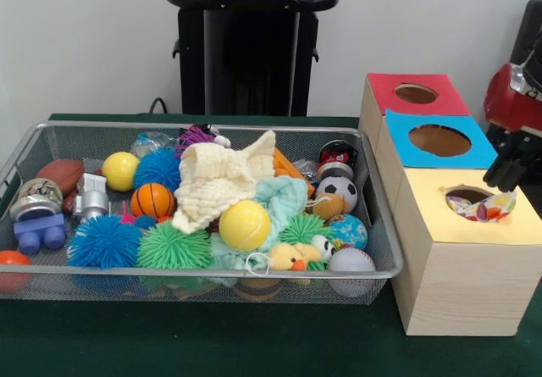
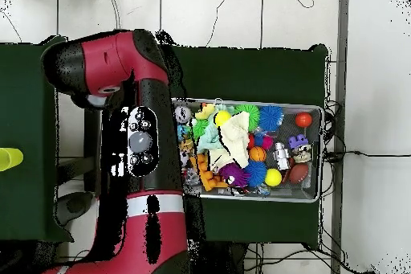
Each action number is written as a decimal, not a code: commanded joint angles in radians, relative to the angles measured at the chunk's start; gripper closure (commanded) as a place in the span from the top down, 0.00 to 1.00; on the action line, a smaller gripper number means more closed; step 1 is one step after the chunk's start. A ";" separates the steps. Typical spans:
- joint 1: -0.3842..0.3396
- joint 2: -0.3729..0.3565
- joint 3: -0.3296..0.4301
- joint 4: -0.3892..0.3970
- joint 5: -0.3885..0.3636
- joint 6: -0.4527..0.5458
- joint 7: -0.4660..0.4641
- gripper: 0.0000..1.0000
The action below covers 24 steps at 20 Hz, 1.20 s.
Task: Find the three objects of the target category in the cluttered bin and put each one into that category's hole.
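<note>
Front view has the gripper (image 1: pixel 508 172) at the right edge, its dark fingers (image 1: pixel 501 174) hanging just beside and slightly above the hole (image 1: pixel 471 196) in the yellow-topped box (image 1: pixel 461 263); whether those fingers are spread or pressed together cannot be told from this angle; right below and beside the fingertips a dotted fabric piece (image 1: pixel 484 208) lies crumpled in the hole, part of it spilling over the rim; it seems free of the fingers, though the contact is hard to judge; well away from the fingers sits the bin (image 1: pixel 383 224), heaped with balls and toys, a cream waffle cloth (image 1: pixel 216 184) and a mint-green cloth (image 1: pixel 279 199) on top; overhead, the red arm (image 2: pixel 132 138) covers the boxes, the bin (image 2: pixel 315 111) showing beside it.
</note>
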 commanded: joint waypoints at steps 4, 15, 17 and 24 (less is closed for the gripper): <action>-0.041 -0.036 0.031 0.169 -0.084 -0.199 -0.138 0.00; -0.024 0.013 0.002 0.185 -0.105 -0.211 -0.137 0.00; -0.022 0.014 -0.006 0.193 -0.113 -0.200 -0.147 0.00; -0.033 0.009 0.004 0.232 -0.141 -0.196 -0.156 0.00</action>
